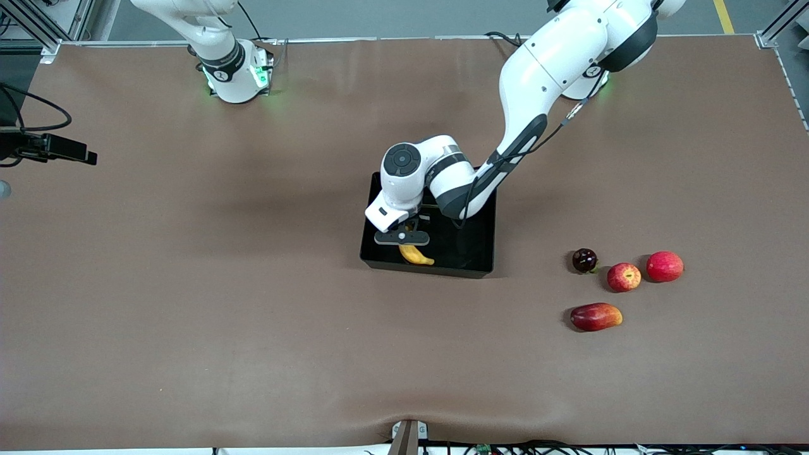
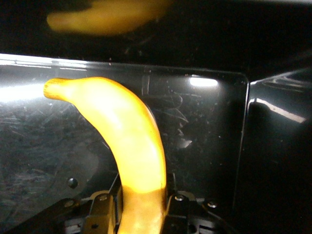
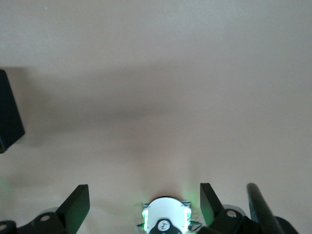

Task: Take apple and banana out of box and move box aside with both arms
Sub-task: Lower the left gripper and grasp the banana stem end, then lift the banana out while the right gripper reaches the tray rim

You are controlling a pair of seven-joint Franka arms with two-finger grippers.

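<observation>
Lifting the banana clear is the step in hand, judged from how things lie. Table (image 1: 189,303): brown, wide, bearing everything. Left arm (image 1: 543,69) reaches down from its base into the box (image 1: 480,253), a shallow glossy black tray near the table's middle. Right arm (image 1: 215,38) is moving high up near the table's edge, and its right gripper (image 3: 141,204) hangs over bare table with fingers spread wide and nothing between them. Left gripper (image 1: 411,229) sits low inside the box, at the end toward the right arm, fingers pinched narrow on the banana (image 1: 416,254); the left wrist view shows the yellow fruit (image 2: 131,146) clamped at one end between the pads, the rest curving out over the scratched black floor. Grip is well off-centre, so the free end will likely sag or swing; a slow straight rise until the tip clears the low wall seems wise, then a carry toward open table. Apple (image 1: 624,277) already lies out on the table toward the left arm's end, well apart from the box, between a dark round fruit (image 1: 584,260) and a larger pinkish-red fruit (image 1: 664,266), with an oblong red-orange fruit (image 1: 595,316) nearer the front camera. Setting the banana down away from that cluster avoids knocks.
</observation>
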